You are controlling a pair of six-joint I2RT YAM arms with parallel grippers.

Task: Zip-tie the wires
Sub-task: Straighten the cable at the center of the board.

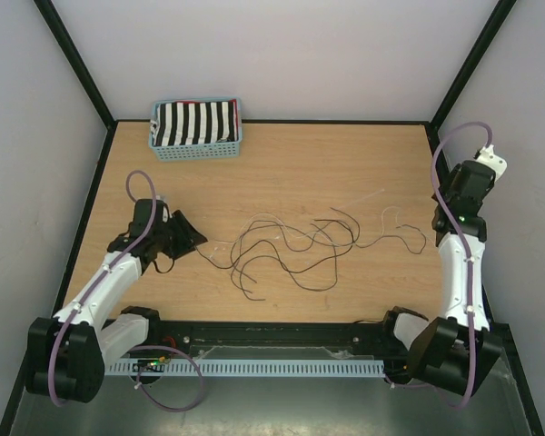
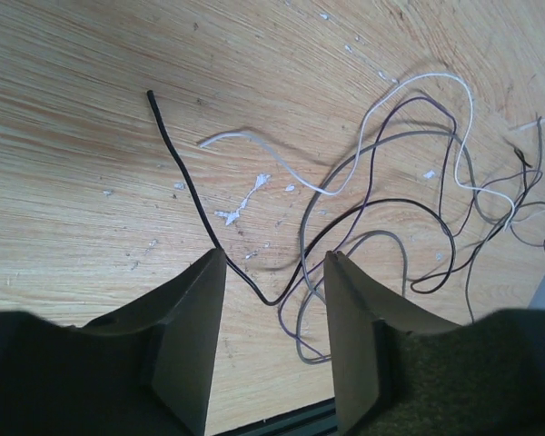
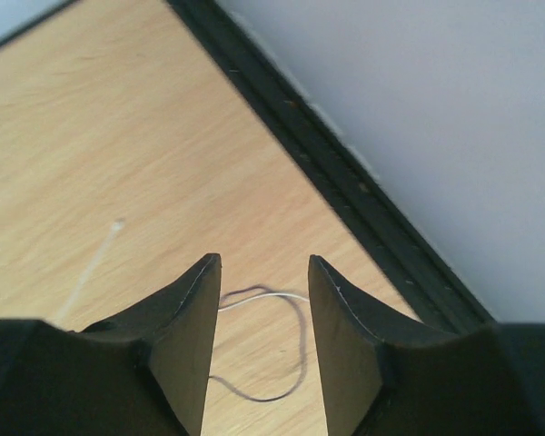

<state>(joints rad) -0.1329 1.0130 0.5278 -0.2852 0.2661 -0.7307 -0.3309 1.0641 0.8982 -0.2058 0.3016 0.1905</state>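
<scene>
The wires (image 1: pixel 291 245) lie loose across the middle of the wooden table (image 1: pixel 327 154), a tangle of dark and pale loops running from left of centre toward the right edge. The left gripper (image 2: pixel 272 259) hovers at their left end, fingers released and apart, with a black strand bending on the wood between them, ungrasped. The right gripper (image 3: pixel 263 263) hangs over the right end, close to the black edge rail (image 3: pixel 345 173), fingers also released, a small loop showing in the gap. At the far left, a blue basket (image 1: pixel 197 150) holds a black-and-white striped cloth (image 1: pixel 195 123). Bare wood lies open between basket and wires, and white walls (image 1: pixel 282 54) enclose the table.
</scene>
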